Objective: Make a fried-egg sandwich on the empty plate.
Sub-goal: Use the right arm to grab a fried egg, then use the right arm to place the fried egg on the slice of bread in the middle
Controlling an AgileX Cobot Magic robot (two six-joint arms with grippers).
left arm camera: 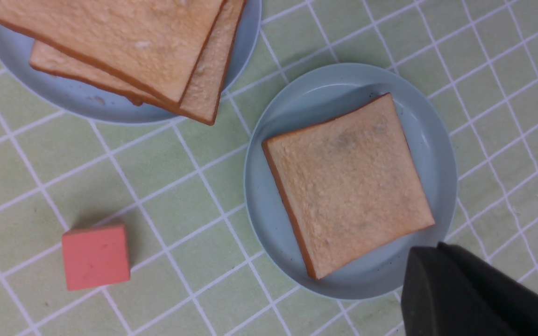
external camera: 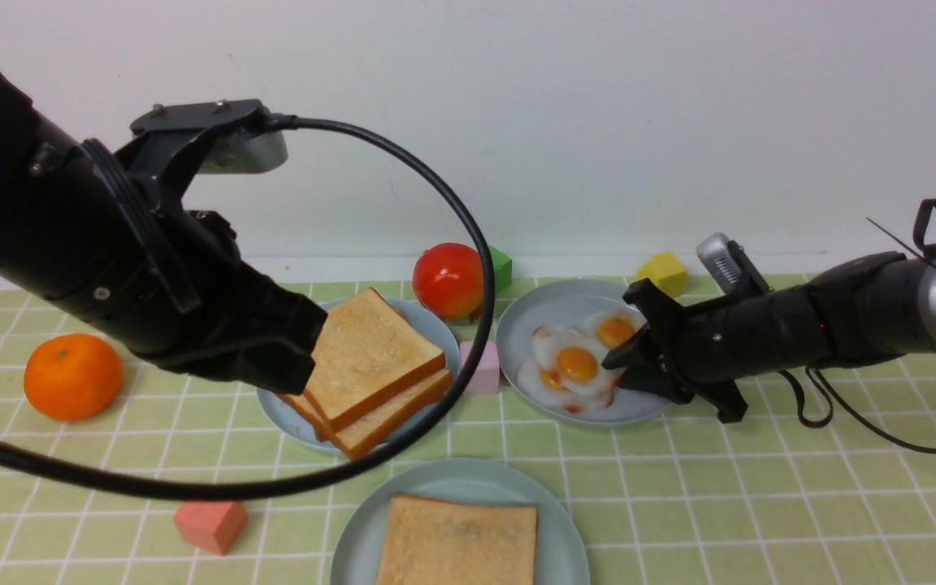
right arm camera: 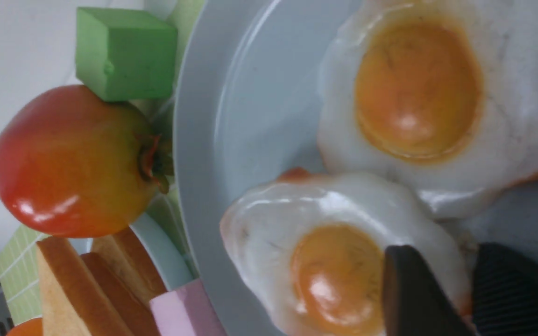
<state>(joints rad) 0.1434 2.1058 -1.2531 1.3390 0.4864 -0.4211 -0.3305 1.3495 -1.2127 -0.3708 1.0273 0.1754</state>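
- My right pincer (right arm camera: pixel 444 252) sits at the edge of the fried egg (right arm camera: pixel 334 261). Its jaws stand narrow with the white's rim at the gap, but I cannot tell whether they bite.
- That egg lies uppermost of three on the egg plate (external camera: pixel 517 341), well apart from the plate (external camera: pixel 354 536), where one toast slice (external camera: pixel 456 540) lies flat and bare.
- I judge the egg pick to be the step in hand, with the bottom slice laid. The next move calls for a firm pinch on the thin glossy rim, a lift clear of the two eggs beneath, then a carry across onto the slice.
- My left pincer (external camera: pixel 293 357) hangs above the surface by the toast stack (external camera: pixel 370 366). Its jaws stand shut.
- The right wrist view shows the fingers at the egg's rim; the front view shows them too. The left wrist view shows the whole slice inside the plate's rim, which the front view crops.
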